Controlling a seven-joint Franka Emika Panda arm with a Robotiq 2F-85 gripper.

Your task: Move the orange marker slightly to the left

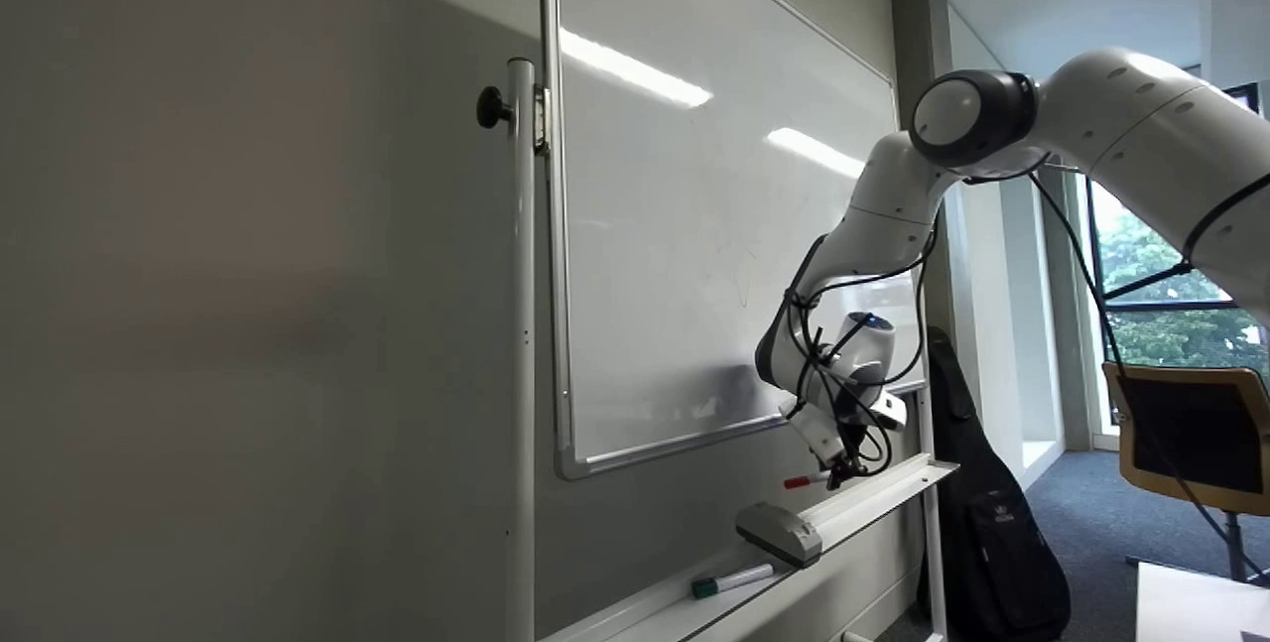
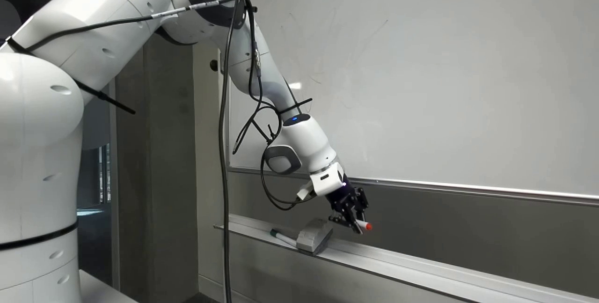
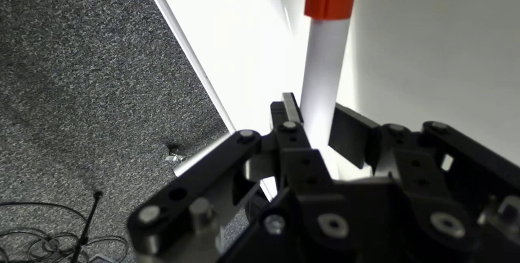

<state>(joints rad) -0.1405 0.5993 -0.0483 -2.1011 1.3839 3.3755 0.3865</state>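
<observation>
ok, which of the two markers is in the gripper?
The orange-capped marker: the gripper holds it above the tray. The green-capped marker lies on the tray, beside the grey eraser.

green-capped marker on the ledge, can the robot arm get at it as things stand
Probably not yet: the gripper is closed on the orange marker, and along the ledge the grey eraser sits between the gripper and the green-capped marker. Above that marker, though, the way looks free.
</observation>
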